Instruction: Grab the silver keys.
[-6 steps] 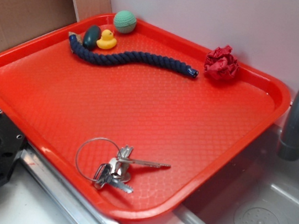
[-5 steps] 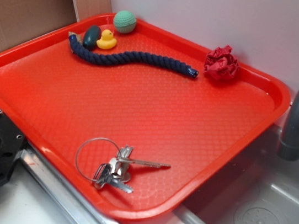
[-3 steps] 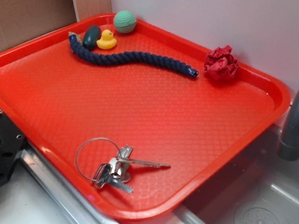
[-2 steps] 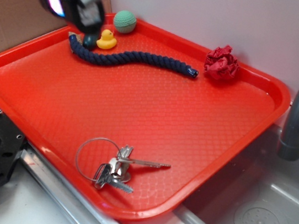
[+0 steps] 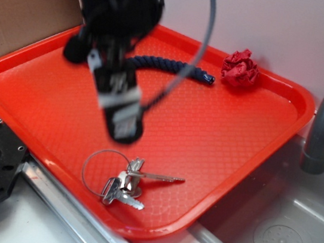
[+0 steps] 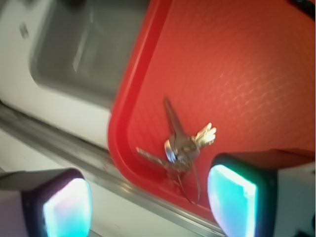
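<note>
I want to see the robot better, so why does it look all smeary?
In the exterior view the gripper is smeared by motion blur, while the silver keys and red tray look sharp. In the wrist view everything is slightly soft, and the fingers glow teal.

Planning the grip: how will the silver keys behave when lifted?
The silver keys are separate pieces on a thin ring, so they'd probably dangle and swing. The shiny metal may slip between the fingers. Lying flat on the tray, they look hard to get under.
</note>
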